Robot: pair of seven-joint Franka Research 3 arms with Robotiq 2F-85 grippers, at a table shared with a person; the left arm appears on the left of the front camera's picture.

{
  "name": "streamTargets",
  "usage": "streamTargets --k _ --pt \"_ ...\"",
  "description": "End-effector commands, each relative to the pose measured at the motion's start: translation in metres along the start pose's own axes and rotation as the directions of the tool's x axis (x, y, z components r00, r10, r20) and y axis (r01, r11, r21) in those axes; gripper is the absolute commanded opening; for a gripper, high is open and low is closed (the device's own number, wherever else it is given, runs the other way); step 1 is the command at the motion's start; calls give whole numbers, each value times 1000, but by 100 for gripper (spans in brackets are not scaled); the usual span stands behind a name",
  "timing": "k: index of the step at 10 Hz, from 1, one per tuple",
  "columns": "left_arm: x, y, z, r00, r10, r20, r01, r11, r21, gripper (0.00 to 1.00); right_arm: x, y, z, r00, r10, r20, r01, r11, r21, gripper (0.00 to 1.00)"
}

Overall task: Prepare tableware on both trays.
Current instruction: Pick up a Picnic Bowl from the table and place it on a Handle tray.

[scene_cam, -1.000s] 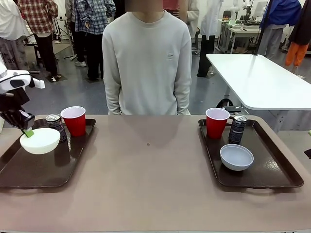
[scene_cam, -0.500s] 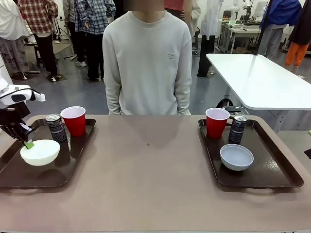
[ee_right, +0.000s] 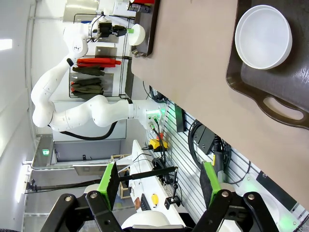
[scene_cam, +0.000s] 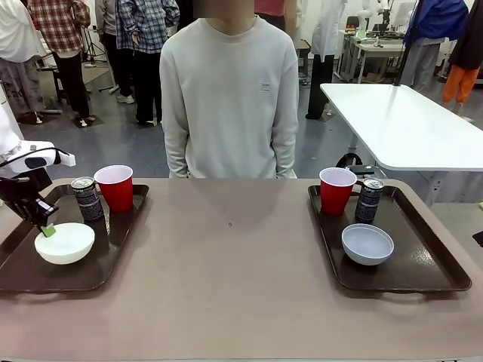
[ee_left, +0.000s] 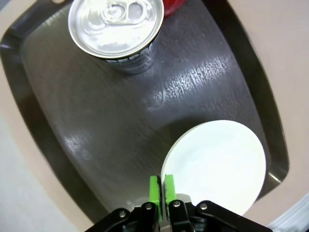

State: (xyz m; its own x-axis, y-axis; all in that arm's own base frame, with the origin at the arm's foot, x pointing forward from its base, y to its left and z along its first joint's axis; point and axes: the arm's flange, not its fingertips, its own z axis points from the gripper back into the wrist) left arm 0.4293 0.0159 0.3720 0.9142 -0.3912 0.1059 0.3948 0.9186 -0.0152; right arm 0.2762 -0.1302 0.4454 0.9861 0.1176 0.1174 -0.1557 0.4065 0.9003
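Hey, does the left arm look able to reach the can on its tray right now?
Probably yes. The left gripper sits at the white bowl's rim, and the can stands just beyond it on the left tray, with nothing between.

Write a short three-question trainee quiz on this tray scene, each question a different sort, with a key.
1. True or false: the bowl on the left tray lies upside down.
2. Which stands nearest the person on the right tray? A) red cup B) white bowl C) a fork
3. Fill in: the left gripper is at the bowl's ____.

Key: 1 false; 2 A; 3 rim
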Motion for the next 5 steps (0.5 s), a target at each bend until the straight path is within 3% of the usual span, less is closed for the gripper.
streamTargets --k 1,2,3,5 --pt "1 3 -5 1000 -8 -3 8 999 31 46 -1 2 -1 1000 -15 2 15 1000 8 88" --pt "1 2 -4 1000 -5 -9 5 999 33 67 -1 2 -1 1000 -15 2 15 1000 8 88" --pt "2 2 -2 1000 1 5 -1 999 54 100 -1 2 -1 1000 -15 2 15 1000 8 88" --pt "3 0 10 1000 14 15 -15 997 74 100 -1 2 -1 1000 -15 2 15 1000 8 88"
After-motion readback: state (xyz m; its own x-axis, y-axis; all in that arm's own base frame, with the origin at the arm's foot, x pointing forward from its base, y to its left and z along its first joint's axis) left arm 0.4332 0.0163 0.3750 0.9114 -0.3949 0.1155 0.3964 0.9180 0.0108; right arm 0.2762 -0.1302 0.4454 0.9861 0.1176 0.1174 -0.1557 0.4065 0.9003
